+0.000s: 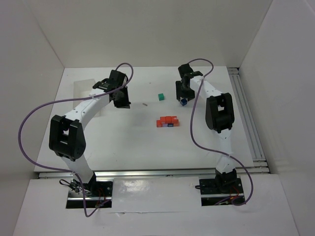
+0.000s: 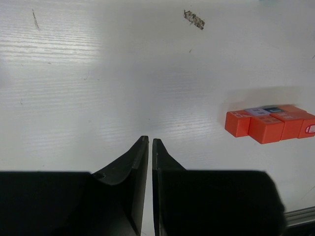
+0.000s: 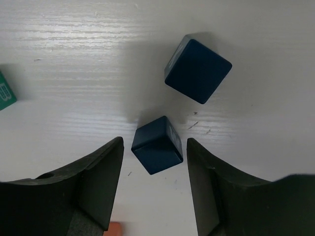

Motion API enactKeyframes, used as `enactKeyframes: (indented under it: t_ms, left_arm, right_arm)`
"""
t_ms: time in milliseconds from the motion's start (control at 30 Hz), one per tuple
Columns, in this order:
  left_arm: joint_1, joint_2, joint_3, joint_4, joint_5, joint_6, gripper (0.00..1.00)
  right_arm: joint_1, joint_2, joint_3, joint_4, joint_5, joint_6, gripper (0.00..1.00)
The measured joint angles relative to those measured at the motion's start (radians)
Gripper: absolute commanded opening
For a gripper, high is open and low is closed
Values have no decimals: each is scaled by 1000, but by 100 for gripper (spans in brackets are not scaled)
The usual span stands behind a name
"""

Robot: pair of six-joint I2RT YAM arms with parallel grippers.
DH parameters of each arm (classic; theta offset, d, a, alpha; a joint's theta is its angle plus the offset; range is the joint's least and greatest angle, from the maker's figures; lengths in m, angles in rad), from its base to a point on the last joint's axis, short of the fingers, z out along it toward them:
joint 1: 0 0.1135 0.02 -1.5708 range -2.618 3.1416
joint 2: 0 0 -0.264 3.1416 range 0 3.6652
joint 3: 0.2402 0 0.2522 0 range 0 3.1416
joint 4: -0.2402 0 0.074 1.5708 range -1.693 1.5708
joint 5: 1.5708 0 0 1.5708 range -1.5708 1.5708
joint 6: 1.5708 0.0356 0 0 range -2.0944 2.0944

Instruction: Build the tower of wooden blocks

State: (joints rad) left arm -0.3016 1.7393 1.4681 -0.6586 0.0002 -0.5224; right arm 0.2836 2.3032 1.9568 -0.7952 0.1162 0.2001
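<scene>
Eyes on the right tool first. Its two black fingers are spread wide, and a dark blue cube sits on the tabletop right between them. There's a sliver of white on either side of it, so neither finger is touching and nothing is gripped. One side face of that cube carries a small pale print, too small to read.

Just beyond it lies a second dark blue cube, turned corner-on and apart from the first. Off at the left edge of the right wrist view a teal cube pokes in, with white lettering on its side that's cut off and unreadable.

Over on the other side, the left tool has its fingers pressed almost together with only a thin slit between the tips. It holds nothing and sits over bare tabletop, with a dark scuff mark farther out.

The tower so far is three red cubes on top of a row of four at mid-tabletop, packed touching side by side, with a pale purple face showing at its back. Little stickers sit on the top faces, illegible from here. From above, the teal cube stands alone behind that row, well apart from it.
</scene>
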Motion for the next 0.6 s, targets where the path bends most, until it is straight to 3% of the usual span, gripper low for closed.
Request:
enactKeyframes:
  t_ms: [67, 333, 433, 500, 600]
  left_arm:
    - [0, 0, -3, -1, 2, 0, 19]
    - [0, 0, -5, 0, 9, 0, 17]
    - [0, 0, -5, 0, 11, 0, 17]
    - [0, 0, -5, 0, 16, 0, 17]
    - [0, 0, -5, 0, 22, 0, 16]
  right_arm:
    - [0, 0, 0, 3, -7, -7, 53]
    - [0, 0, 0, 4, -27, -13, 39]
    - [0, 0, -1, 5, -34, -14, 40]
    - [0, 0, -1, 5, -41, -10, 58]
    - [0, 0, -2, 4, -45, 1, 59]
